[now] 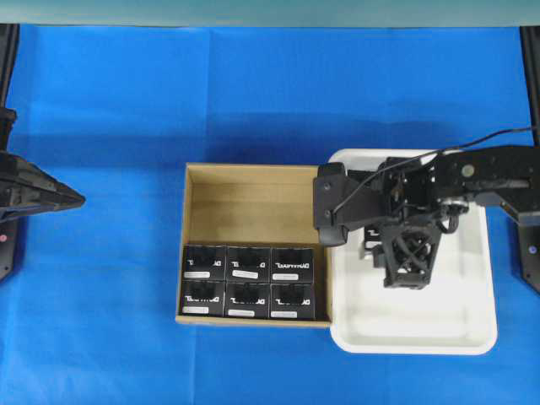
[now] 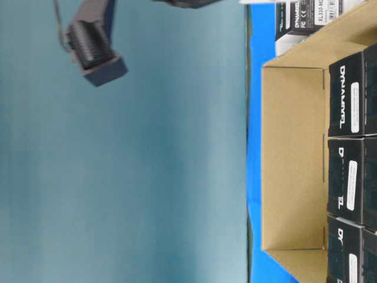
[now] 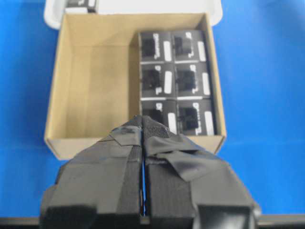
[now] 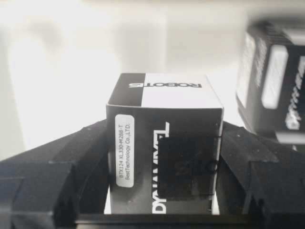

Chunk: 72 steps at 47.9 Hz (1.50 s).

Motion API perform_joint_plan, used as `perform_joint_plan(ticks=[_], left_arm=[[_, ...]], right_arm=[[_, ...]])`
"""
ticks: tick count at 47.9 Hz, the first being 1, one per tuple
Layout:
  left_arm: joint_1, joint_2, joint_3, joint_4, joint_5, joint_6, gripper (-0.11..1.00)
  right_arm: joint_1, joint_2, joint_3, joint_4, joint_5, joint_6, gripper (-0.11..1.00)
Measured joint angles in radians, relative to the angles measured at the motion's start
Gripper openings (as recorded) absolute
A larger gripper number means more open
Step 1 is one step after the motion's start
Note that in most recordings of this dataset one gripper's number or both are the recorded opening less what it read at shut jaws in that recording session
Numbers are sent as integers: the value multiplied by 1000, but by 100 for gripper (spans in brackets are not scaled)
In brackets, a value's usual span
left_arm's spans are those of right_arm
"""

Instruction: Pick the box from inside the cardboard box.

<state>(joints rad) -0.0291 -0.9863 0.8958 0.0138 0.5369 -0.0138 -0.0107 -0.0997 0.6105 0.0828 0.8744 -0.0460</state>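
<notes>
In the right wrist view, nearest the lens, the right gripper is clamped on a small black box, one finger pressed flat against each side wall. The carton sits upright and square between the pads, its white top panel and side label facing the camera. It looks like light printed cardboard with stiff corners but thin walls, so I judge it easy to lift and easy to dent; opposite flat sides, low enough for the pads to bear fully, are the sensible place to hold it. The glossy print may be slightly slippery. Just behind to the right stands another black box, blurred, on the white plastic tray.

From overhead, the right gripper hangs over that tray, so the held box is already out of the cardboard box. Six more black boxes fill the carton's near end in two rows of three, packed touching.

Farthest off, the left gripper has its fingers pressed together on nothing, short of the carton
</notes>
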Motion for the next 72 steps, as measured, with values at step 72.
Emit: perform_joint_plan(ticks=[72], left_arm=[[3,8,0,0,-71,0,-5]], right_arm=[[-20,147,6,-34,-150,15,95]])
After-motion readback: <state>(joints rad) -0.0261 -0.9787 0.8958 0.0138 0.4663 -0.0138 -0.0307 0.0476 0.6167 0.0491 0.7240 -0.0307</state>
